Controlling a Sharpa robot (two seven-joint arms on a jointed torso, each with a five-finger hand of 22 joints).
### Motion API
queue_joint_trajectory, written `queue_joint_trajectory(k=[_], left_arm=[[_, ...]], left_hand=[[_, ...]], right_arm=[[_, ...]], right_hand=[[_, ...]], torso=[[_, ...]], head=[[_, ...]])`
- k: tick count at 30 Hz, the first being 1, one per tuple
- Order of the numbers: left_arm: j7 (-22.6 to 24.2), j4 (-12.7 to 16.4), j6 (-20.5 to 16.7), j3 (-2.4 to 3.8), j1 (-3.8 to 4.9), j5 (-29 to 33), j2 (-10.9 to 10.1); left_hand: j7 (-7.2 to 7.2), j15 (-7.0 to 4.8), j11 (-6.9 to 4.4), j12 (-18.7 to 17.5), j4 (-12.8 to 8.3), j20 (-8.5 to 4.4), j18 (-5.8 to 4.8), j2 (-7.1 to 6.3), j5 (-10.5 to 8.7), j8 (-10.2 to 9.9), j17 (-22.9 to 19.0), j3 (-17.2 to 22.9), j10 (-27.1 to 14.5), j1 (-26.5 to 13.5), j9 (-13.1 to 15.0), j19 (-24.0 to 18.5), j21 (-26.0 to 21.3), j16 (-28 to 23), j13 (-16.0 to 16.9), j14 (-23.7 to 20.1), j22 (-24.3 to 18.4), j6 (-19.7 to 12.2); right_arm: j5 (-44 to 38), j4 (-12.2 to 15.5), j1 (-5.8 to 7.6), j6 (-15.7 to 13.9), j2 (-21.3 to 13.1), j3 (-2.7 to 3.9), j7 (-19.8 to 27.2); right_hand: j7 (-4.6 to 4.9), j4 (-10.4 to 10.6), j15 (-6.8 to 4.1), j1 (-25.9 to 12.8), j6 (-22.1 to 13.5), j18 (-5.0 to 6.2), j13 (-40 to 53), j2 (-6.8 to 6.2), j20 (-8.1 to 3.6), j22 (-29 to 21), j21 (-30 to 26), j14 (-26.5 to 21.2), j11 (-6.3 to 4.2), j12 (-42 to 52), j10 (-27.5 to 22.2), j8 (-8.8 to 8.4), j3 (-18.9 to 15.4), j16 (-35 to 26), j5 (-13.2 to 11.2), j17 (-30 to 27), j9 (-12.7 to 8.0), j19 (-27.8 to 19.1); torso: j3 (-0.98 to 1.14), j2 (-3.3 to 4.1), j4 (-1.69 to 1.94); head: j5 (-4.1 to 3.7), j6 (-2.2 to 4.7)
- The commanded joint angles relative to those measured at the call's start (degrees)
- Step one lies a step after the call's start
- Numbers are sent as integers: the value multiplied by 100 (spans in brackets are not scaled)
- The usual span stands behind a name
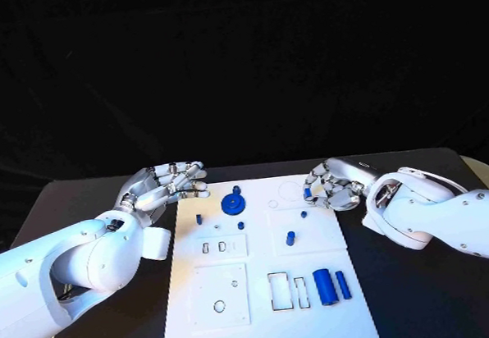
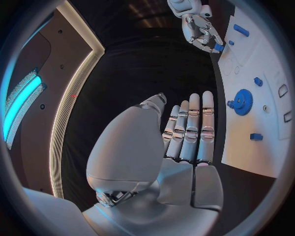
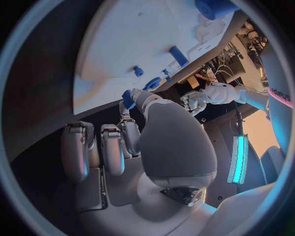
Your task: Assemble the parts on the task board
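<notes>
Black table [image 1: 93,194] is spanned by the white task board [image 1: 269,331], where a small blue part [image 3: 128,100] is pinched by the right hand [image 1: 332,188], judged awaiting careful seating, while the left hand [image 1: 166,188] is held empty, fingers straight.

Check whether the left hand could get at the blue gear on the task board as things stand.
Probably yes. The left hand hovers at the task board's far left corner, fingers apart and holding nothing, with the blue gear just beside it. Nothing stands between them; the right hand, pinching a small blue part, is across the board.
</notes>
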Motion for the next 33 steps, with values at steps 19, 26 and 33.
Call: queue_joint_trajectory(k=[19, 26, 33], left_arm=[[45, -433, 145, -40, -1, -8, 317], [27, -506, 142, -46, -2, -9, 346], [22, -515, 147, -47, -2, -9, 365]], left_hand=[[83, -2, 16, -36, -10, -7, 61, -42, -22, -24, 17, 49, 4, -15, -8, -61, 45, 16, 1, -57, 14, -30], [81, -2, 15, -36, -10, -6, 61, -42, -22, -23, 19, 53, 7, -13, -7, -64, 48, 16, 2, -58, 16, -28], [81, -2, 14, -36, -11, -6, 61, -43, -22, -23, 20, 55, 9, -13, -7, -66, 49, 15, 2, -60, 17, -28]], right_arm=[[-714, 343, -219, 88, 1200, -19, -481], [-1035, 148, -363, 269, 1630, -37, -570], [-1271, -13, -418, 359, 1910, -56, -646]], right_hand=[[-22, -23, -41, 20, 9, -81, 156, 103, -52, 952, 39, 587, 0, 28, 25, 13, 58, 40, 50, 1419, 77, 152], [-17, -13, -35, -12, 3, -69, 154, 114, -51, 914, -4, 580, 7, 25, 23, 19, 56, 30, 69, 1385, 83, 121], [-16, -11, -34, -20, 1, -67, 134, 113, -50, 909, -10, 579, 8, 9, 7, 21, 54, 29, 75, 1380, 84, 117]], torso=[[-35, -222, 5], [-40, -210, 7], [-38, -203, 8]], head=[[372, -216], [439, -228], [502, -244]])
